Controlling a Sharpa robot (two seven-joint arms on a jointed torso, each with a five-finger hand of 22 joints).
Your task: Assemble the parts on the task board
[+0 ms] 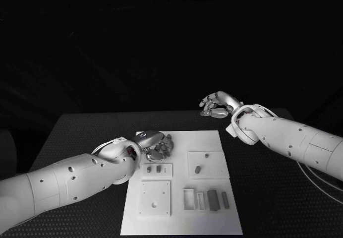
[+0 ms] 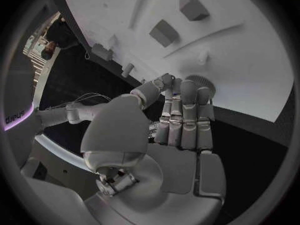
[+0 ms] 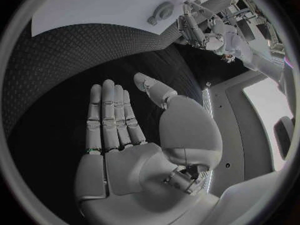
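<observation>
The white task board (image 1: 182, 218) lies mid-table with small grey parts on it: two short pegs (image 1: 153, 169), an oval piece (image 1: 197, 169) and upright bars (image 1: 212, 197). My left hand (image 1: 156, 148) hovers over the board's far left edge. In the left wrist view this hand (image 2: 178, 115) has curled, close-set fingers with the thumb tip against their tips; whether a part sits between them is hidden. My right hand (image 1: 216, 105) is raised beyond the board's far right corner over the black table. Its palm (image 3: 125, 130) is flat, its fingers are partly bent, and it holds nothing.
A white open frame (image 1: 189, 198) and a square plate with holes (image 1: 155, 198) sit on the near part of the board. Two raised blocks (image 2: 164, 32) stand on the board (image 2: 237, 45) ahead of my left fingertips. Black table surrounds the board.
</observation>
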